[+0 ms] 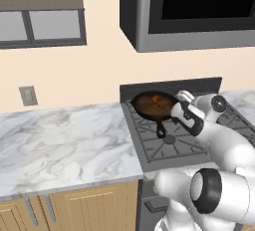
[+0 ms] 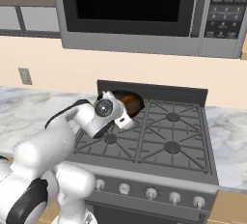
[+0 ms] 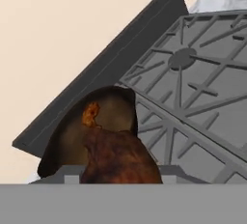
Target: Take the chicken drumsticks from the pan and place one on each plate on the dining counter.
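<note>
The black pan sits on the stove's back left burner, also seen as the pan and the pan. One orange-brown chicken drumstick lies inside it, the same drumstick in the hand view. A darker brown drumstick looms close, between the finger tips of my gripper, which is shut on it just over the pan's near right edge. The hand hides this piece in both base views. The plates and the dining counter are out of view.
The grey stove top has free burners at the front and right. A dark backguard rises right behind the pan. A microwave hangs overhead. A marble counter runs left of the stove.
</note>
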